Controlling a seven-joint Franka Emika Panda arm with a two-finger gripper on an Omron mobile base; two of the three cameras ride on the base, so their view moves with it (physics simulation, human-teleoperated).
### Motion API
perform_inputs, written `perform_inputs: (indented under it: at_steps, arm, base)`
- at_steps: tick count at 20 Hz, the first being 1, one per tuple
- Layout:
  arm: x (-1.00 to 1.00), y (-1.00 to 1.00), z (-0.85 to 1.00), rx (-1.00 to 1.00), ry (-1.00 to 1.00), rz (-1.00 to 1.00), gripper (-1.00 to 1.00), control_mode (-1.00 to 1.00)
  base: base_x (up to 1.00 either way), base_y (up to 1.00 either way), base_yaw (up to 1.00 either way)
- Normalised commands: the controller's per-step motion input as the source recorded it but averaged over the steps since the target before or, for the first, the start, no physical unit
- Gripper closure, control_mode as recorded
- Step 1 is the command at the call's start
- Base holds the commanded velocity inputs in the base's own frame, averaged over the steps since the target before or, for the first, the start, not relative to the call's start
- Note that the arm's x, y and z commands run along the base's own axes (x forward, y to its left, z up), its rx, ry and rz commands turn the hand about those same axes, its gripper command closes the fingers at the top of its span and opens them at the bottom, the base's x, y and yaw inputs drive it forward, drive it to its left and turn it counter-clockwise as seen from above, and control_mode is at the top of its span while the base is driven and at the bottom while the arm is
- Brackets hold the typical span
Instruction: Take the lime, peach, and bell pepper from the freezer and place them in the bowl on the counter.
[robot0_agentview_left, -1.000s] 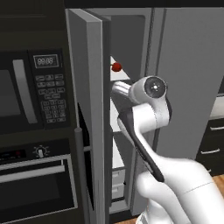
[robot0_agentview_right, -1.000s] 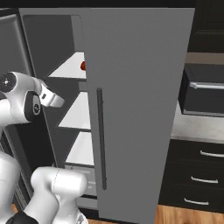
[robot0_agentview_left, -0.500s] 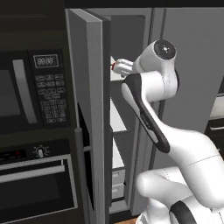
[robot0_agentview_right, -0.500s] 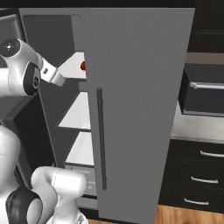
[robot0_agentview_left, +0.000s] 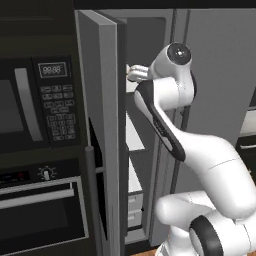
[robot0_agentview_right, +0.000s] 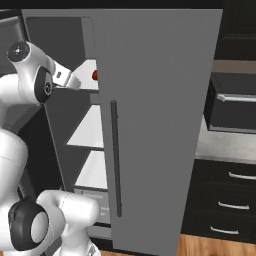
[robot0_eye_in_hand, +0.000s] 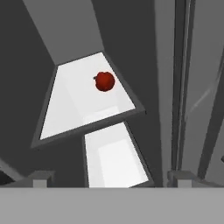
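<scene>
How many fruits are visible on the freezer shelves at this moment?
1. The red bell pepper lies on the upper white shelf of the freezer, also seen in the right base view beside the door edge. Other fruits may be hidden behind the door.

We see the pepper (robot0_eye_in_hand: 104, 81), red and round, sitting on a white shelf (robot0_eye_in_hand: 70, 109) in the upper middle of the frame, near that shelf's right edge. The shelf lies tilted in the picture, wider toward the lower left. Below it, at lower center, we see a second white shelf (robot0_eye_in_hand: 116, 161). Dark grey freezer walls (robot0_eye_in_hand: 135, 39) surround both. Along the right side run vertical grey strips and a dark gap.
</scene>
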Motion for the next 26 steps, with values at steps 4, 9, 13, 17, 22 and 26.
perform_inputs:
  at_steps: [4,9,13,17,22,26]
  arm:
    - [1.00,0.00,0.06,-0.04,0.10,-0.03,-1.00,-1.00]
    - [0.76,0.00,-0.02,-0.10,0.10,-0.01,-1.00,-1.00]
    - [0.50,0.06,-0.17,-0.11,0.00,0.00,-1.00,-1.00]
    - [0.29,0.01,-0.29,-0.03,0.01,0.00,-1.00,-1.00]
    - [0.27,0.00,-0.22,-0.02,0.00,-0.06,-1.00,-1.00]
    - [0.43,0.00,-0.02,0.00,0.00,-0.11,-1.00,-1.00]
  base:
    - [0.00,0.00,0.00]
    - [0.00,0.00,0.00]
    - [0.00,0.00,0.00]
    - [0.00,0.00,0.00]
    - [0.00,0.00,0.00]
    - [0.00,0.00,0.00]
